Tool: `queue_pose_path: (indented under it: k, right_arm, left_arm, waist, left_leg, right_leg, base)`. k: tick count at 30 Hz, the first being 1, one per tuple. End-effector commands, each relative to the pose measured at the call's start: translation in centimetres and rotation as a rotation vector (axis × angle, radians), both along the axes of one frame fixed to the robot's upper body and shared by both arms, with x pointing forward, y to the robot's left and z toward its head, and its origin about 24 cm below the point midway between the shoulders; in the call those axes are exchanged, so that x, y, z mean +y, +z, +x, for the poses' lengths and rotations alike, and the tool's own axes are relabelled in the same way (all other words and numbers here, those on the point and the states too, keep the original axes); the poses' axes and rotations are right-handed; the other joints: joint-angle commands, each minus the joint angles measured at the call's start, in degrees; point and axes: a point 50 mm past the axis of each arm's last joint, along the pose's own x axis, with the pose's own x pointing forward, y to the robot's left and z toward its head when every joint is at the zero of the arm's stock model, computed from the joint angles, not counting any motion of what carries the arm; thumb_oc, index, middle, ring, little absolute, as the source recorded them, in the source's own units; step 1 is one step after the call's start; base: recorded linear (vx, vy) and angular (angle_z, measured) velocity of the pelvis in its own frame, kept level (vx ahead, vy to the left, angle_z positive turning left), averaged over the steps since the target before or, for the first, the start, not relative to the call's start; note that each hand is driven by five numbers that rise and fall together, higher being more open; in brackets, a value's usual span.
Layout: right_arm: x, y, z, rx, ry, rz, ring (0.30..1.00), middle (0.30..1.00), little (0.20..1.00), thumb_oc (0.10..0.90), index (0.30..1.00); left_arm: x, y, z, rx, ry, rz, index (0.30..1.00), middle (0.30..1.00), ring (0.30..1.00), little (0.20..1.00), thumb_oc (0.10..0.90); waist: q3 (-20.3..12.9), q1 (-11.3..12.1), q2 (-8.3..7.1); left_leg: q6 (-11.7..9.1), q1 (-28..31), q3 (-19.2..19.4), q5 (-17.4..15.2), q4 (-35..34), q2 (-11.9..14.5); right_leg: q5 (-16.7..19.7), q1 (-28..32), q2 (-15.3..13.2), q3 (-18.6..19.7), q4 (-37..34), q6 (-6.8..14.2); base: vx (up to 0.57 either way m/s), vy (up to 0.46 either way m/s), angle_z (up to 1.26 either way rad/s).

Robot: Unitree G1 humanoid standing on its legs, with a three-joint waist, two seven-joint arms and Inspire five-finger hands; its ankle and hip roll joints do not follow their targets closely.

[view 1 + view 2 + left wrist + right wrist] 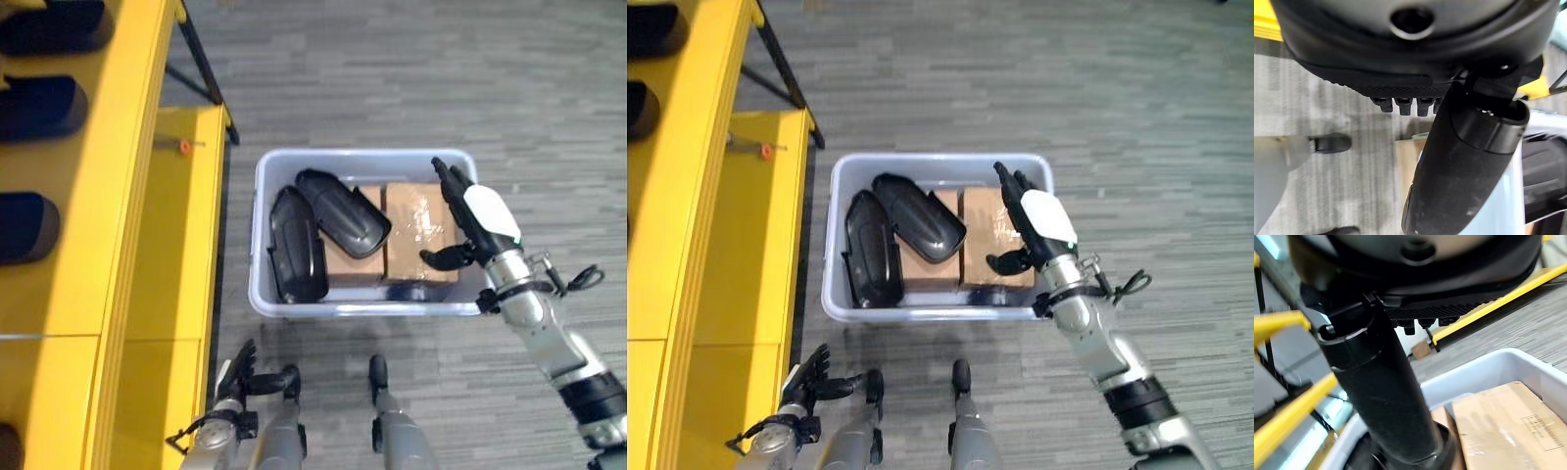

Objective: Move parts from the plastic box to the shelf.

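From the left eye view, my right robot hand (477, 217) hovers open and empty over the pale grey plastic box (266, 294) on the grey plank floor (392, 78). Two glossy black curved shell parts (342, 211) lie at the box's nine o'clock side, long axes toward twelve, overlapping brown cardboard cartons (419, 227). The yellow metal shelf (118, 245) stands at nine o'clock. In the right eye view, my left robot hand (808, 380) hangs relaxed and open at seven o'clock.

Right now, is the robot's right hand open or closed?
Open. The right hand hovers over the plastic box with fingers straight and thumb spread, holding nothing.
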Motion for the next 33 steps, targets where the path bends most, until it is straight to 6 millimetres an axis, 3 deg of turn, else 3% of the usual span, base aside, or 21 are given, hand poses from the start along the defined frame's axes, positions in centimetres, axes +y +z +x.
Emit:
queue_pose_path:
  k: [1,3,8,17,26,33]
  right_arm:
    - [0.5,5.9,0.5,-0.27,0.011,-0.147,1.0,1.0,1.0,0.9,1.0]
    - [0.2,7.1,1.0,-0.292,-0.018,-0.269,1.0,1.0,1.0,0.9,1.0]
    - [0.6,8.5,1.8,-0.326,-0.021,-0.384,1.0,1.0,1.0,0.9,1.0]
    - [1.9,10.3,3.3,-0.348,-0.018,-0.716,1.0,1.0,1.0,0.9,1.0]
    - [4.3,11.8,3.8,-0.448,0.006,-0.858,1.0,1.0,1.0,0.9,1.0]
    - [4.3,12.3,4.1,-0.462,-0.012,-0.884,1.0,1.0,1.0,0.9,1.0]
  left_arm:
    - [1.4,2.0,0.7,-0.121,-0.007,0.051,1.0,1.0,1.0,1.0,0.9]
    - [1.4,2.3,1.0,-0.134,-0.009,0.051,1.0,1.0,1.0,1.0,0.9]
    - [1.3,2.6,1.7,-0.152,-0.01,0.054,1.0,1.0,1.0,1.0,0.9]
    - [0.8,3.5,2.8,-0.196,-0.031,0.055,1.0,1.0,1.0,1.0,0.9]
    - [0.5,4.0,3.4,-0.217,-0.025,0.055,1.0,1.0,1.0,1.0,0.9]
    - [0.7,4.3,3.7,-0.236,-0.009,0.064,1.0,1.0,1.0,1.0,0.9]
  waist:
    - [-1.5,0.6,0.0]
    - [-0.1,0.9,0.44]
    - [1.5,1.3,1.01]
    - [4.1,2.1,1.48]
    - [5.1,2.8,1.31]
    - [5.9,3.1,1.23]
  left_leg:
    - [-1.5,-0.9,-0.6,1.8,-0.5,2.3]
    - [-1.8,-2.1,-0.8,2.3,-0.5,2.5]
    - [-2.4,-4.0,-1.2,3.2,-0.5,2.8]
    - [-3.4,-7.7,-2.5,4.7,-0.5,3.8]
    - [-3.7,-9.3,-3.2,5.0,-0.5,4.0]
    - [-3.9,-11.0,-4.1,5.3,-0.5,3.9]
  right_leg:
    - [-0.4,0.6,-1.2,-1.7,1.2,1.3]
    - [-0.5,-1.0,-1.1,-1.9,2.1,1.1]
    - [-0.8,-3.2,-1.0,-2.4,3.7,0.9]
    - [-1.2,-7.3,0.0,-3.9,6.3,0.2]
    - [-1.0,-8.3,0.2,-4.7,6.1,-0.1]
    - [-0.9,-9.3,0.1,-5.7,6.1,-0.4]
  base:
    - [-0.05,-0.025,0.06]
    - [-0.05,-0.044,0.02]
    - [-0.04,-0.056,0.0]
    - [-0.03,-0.073,0.06]
    - [-0.01,-0.03,0.02]
    - [-0.01,-0.03,0.07]
